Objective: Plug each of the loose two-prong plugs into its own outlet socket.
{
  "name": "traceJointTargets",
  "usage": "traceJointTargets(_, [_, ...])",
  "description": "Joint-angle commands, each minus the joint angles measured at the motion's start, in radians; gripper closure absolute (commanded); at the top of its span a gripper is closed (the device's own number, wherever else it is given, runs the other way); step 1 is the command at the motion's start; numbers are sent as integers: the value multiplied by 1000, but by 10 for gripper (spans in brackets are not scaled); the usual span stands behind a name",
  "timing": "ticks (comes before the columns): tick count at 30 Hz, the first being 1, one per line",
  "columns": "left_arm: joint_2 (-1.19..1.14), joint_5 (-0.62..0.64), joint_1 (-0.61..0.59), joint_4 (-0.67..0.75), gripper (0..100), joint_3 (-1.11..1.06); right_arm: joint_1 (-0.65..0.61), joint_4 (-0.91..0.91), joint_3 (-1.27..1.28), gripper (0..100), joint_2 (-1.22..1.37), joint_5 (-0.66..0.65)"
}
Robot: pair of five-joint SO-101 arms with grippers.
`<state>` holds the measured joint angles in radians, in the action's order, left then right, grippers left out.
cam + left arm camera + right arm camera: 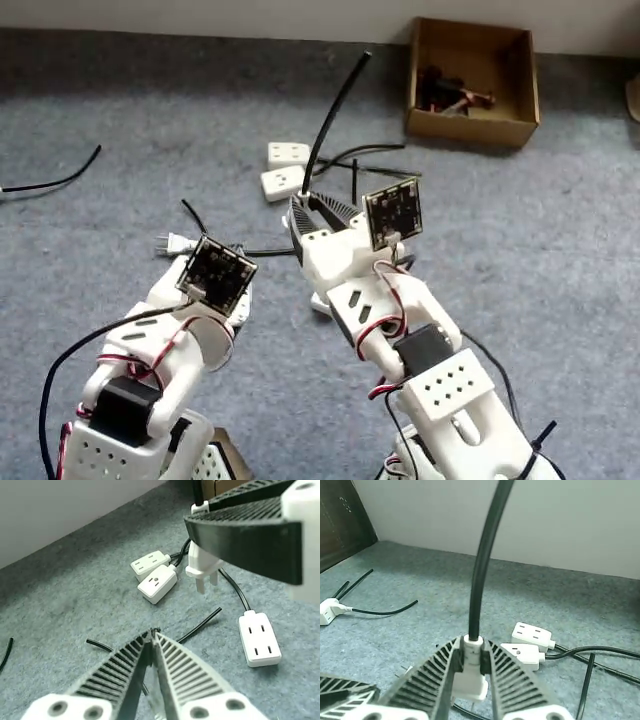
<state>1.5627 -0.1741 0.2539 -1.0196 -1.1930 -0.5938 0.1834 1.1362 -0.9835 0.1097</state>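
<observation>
White plug [470,682] clamped within right pincer [472,645]

Bare grey surface [150,130] lies open on the left arm's side of the two sockets [283,182]; black cords [585,684] crowd their other side.

Grey carpeted surface [120,120] runs to wall at far edge. Far outlet block [288,153] and near outlet block [282,183], both white, lie side by side near middle. Their black cords [375,152] trail off toward cardboard box [470,128], which sits by wall. Third outlet block [258,638] lies flat, slots up. Loose two-prong plug [175,243] lies well apart from them. Stray black cord [50,183] lies near the edge.
</observation>
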Motion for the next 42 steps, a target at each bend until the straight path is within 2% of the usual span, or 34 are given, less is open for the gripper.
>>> traceJointTargets(1, [107,9,7,29,993,-41,-33,-36,-8,993,-28,8])
traceJointTargets(7, [214,15,5,52,993,-125,-108,-36,-10,993,-28,8])
traceJointTargets(21, [262,187,7,61,993,-157,-163,-36,-16,993,-28,8])
traceJointTargets(31, [265,189,16,71,993,-157,-182,-38,-56,993,-27,6])
traceJointTargets(36, [265,189,16,72,993,-157,-189,-147,-47,993,-28,-91])
traceJointTargets(42, [265,189,44,104,993,-165,-214,-162,-45,993,-27,-95])
